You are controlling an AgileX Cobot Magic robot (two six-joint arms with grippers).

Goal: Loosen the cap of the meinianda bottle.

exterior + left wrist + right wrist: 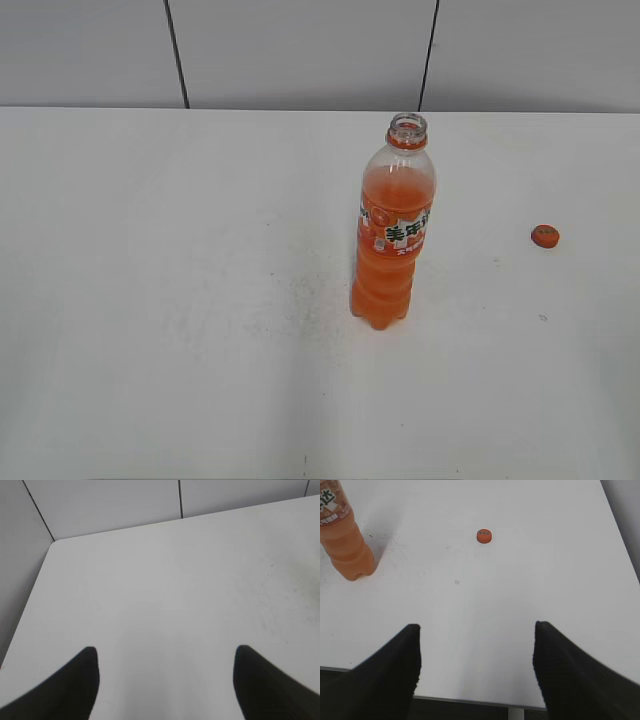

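The meinianda bottle (393, 225) stands upright near the middle of the white table, its mouth open with no cap on it; its lower body also shows in the right wrist view (344, 535) at the top left. The orange cap (544, 236) lies flat on the table to the bottle's right, and shows in the right wrist view (484, 535). My right gripper (476, 630) is open and empty over the table's near edge, well short of the cap. My left gripper (165, 652) is open and empty over bare table. Neither gripper shows in the exterior view.
The white table (160, 300) ends at a grey panelled wall (300, 50) behind. The table's rounded far left corner (54, 544) shows in the left wrist view. Its front edge (470, 700) and right edge show in the right wrist view.
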